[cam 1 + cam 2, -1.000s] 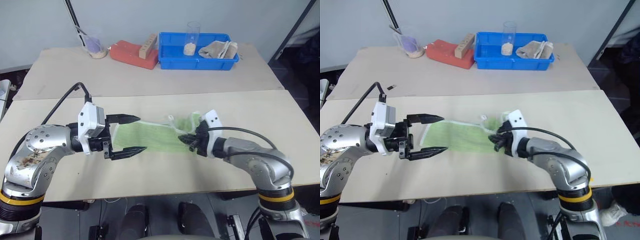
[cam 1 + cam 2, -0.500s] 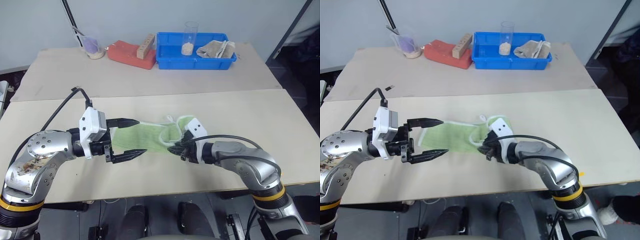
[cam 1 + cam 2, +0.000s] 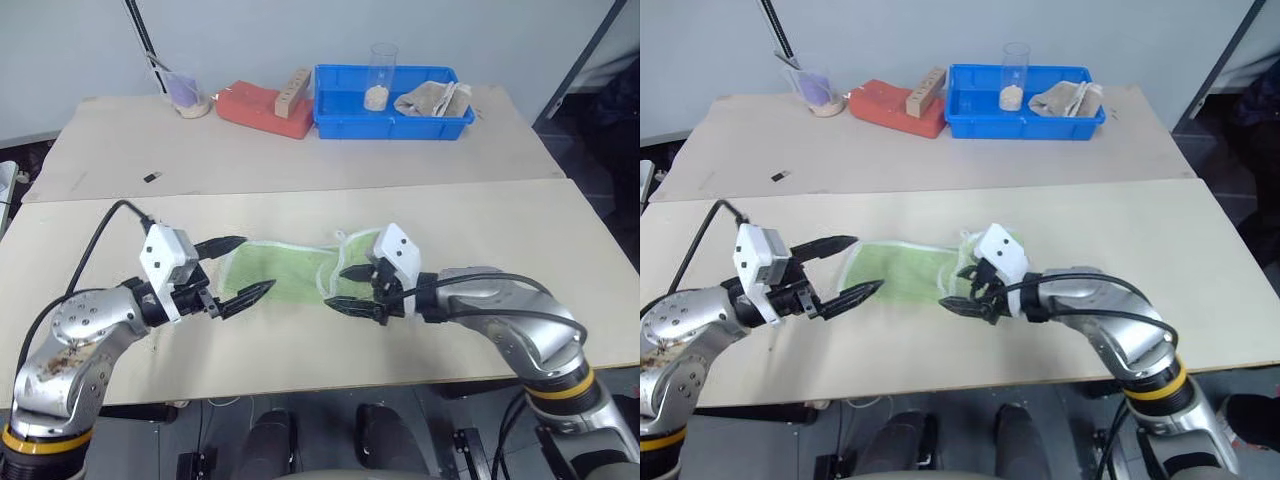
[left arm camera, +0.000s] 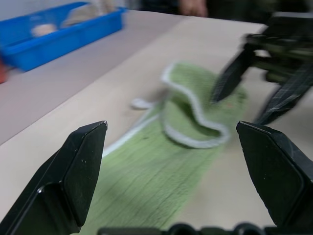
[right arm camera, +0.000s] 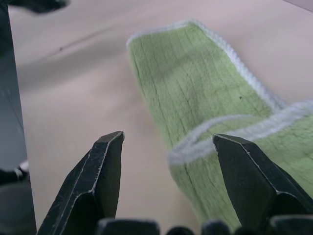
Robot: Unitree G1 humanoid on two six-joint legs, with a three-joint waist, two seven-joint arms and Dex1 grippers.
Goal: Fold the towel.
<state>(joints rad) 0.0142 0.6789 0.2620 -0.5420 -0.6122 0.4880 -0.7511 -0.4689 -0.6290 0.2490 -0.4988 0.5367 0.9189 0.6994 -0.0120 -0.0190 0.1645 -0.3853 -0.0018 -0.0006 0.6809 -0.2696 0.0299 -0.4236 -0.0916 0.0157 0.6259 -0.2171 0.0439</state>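
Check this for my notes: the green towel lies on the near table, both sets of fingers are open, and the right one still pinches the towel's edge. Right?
Not quite. The right gripper grips nothing: the right wrist view shows its fingers spread apart above the towel. The rest stands: the towel lies on the near table, and the left gripper is open.

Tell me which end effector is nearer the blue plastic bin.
Right. The right end effector hangs over the towel's folded end, nearly below the blue plastic bin; the left end effector sits farther left.
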